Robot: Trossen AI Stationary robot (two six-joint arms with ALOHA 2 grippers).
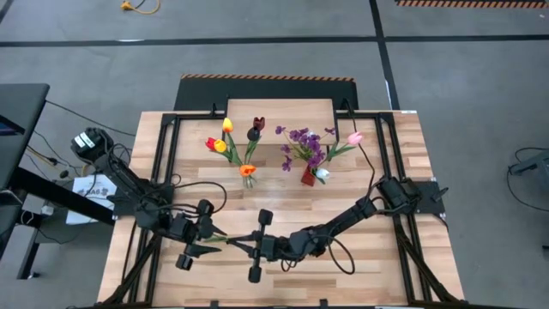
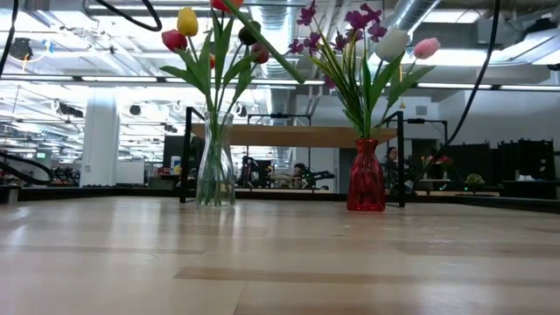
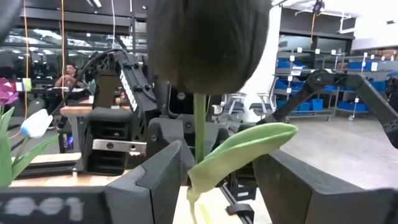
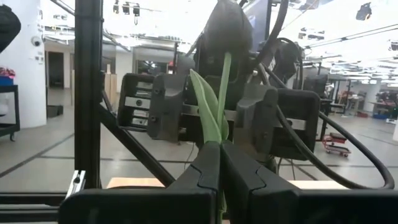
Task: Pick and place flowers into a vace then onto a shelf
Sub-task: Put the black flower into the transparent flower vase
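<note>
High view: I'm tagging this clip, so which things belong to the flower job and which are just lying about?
Job: dark tulip, its stem pinched by right gripper, left gripper open around it; clear vase; red vase; shelf.
Lying about: yellow cable; dark desk at left.

Even overhead light falls on the wooden table [image 1: 283,266], and the arms cast only faint, soft shadows on it. In the low view, bright ceiling strips glare behind the flowers [image 2: 210,44], and the near table surface is blurred. In the left wrist view the dark maroon tulip head [image 3: 208,43] is close, backlit and out of focus; white glare washes the right wrist view's background.
</note>
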